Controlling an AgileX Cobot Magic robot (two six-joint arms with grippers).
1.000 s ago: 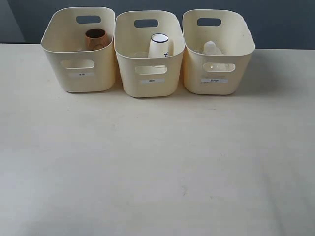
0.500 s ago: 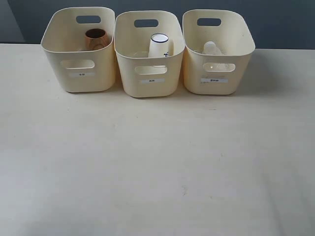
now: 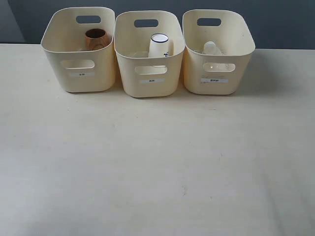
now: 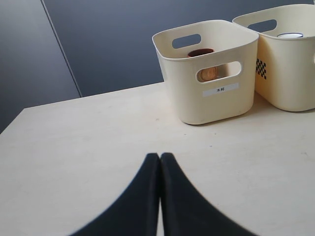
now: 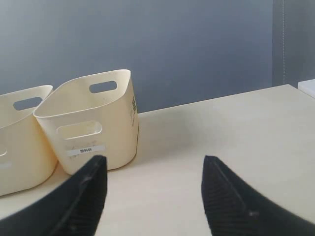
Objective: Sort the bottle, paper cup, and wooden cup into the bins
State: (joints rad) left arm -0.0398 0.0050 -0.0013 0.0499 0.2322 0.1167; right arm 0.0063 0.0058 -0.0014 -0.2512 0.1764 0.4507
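Three cream bins stand in a row at the table's far edge. The wooden cup (image 3: 96,38) lies in the left bin (image 3: 78,73), the paper cup (image 3: 159,45) stands upside down in the middle bin (image 3: 150,78), and the bottle (image 3: 211,48) lies in the right bin (image 3: 216,73). Neither arm shows in the exterior view. My left gripper (image 4: 160,156) is shut with nothing in it, well short of the left bin (image 4: 209,98), where the wooden cup (image 4: 207,73) shows through the handle hole. My right gripper (image 5: 153,162) is open and empty, well short of the right bin (image 5: 88,128).
The pale table (image 3: 157,162) stretches bare in front of the bins. A dark blue-grey wall (image 3: 275,22) stands behind them. In the right wrist view the table's side edge and a white corner (image 5: 307,86) show at the far side.
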